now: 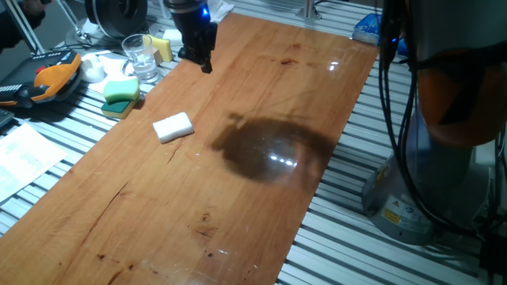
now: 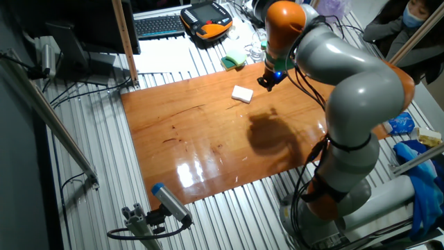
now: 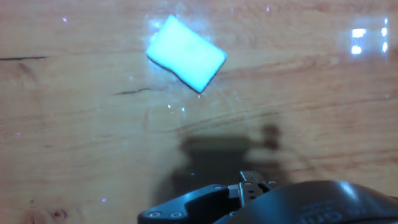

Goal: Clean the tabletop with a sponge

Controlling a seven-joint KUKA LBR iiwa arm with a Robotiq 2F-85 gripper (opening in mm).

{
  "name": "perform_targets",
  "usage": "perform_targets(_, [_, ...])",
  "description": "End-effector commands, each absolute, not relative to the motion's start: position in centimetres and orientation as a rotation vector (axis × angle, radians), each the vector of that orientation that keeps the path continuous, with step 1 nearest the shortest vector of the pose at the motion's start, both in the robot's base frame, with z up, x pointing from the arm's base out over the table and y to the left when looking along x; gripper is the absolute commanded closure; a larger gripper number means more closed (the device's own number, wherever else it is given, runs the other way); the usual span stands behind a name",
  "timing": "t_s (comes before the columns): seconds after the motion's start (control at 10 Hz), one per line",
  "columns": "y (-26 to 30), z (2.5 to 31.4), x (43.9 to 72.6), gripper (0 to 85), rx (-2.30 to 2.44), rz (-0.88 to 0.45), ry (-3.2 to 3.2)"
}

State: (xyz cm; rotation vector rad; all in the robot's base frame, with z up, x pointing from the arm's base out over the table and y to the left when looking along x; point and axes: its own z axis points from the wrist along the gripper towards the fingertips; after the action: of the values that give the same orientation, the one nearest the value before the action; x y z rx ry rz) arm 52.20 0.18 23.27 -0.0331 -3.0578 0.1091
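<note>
The white sponge (image 1: pixel 173 127) lies flat on the reddish-brown tabletop (image 1: pixel 261 95), near its left edge. It also shows in the other fixed view (image 2: pixel 242 94) and at the top of the hand view (image 3: pixel 186 53). My gripper (image 1: pixel 204 62) hangs above the board's far end, apart from the sponge and empty. It shows beside the sponge in the other fixed view (image 2: pixel 266 83). The fingers look dark and close together, and they are shut. In the hand view only the hand's body shows at the bottom, with its shadow on the wood (image 3: pixel 74 124).
A green-topped yellow sponge (image 1: pixel 120 96), a clear glass (image 1: pixel 141 57) and a pale yellow sponge (image 1: pixel 161 49) sit on the ribbed metal table (image 1: pixel 356 222) left of the board. An orange pendant (image 1: pixel 51 79) lies further left. The arm's base (image 1: pixel 428 182) stands at the right.
</note>
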Motion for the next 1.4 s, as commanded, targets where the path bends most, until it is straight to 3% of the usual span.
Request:
perform_targets(0.0, [0.3,22.8,53.1,85.0,-0.046,0.098,-3.057])
perform_targets(0.1, [0.5,21.9,54.3,68.0,-0.057,0.096,-3.058])
perform_targets(0.3, [1.0,20.1,56.8,68.0,-0.122,0.073,-3.075])
perform_targets(0.4, [1.3,19.3,57.8,51.0,-0.164,0.057,-3.081])
perform_targets(0.5, [1.8,18.6,58.9,51.0,-0.211,0.055,-3.086])
perform_targets(0.6, [2.2,17.9,59.9,34.0,-0.267,0.061,-3.064])
perform_targets(1.3, [2.1,11.2,62.5,34.0,-0.408,-0.039,-3.102])
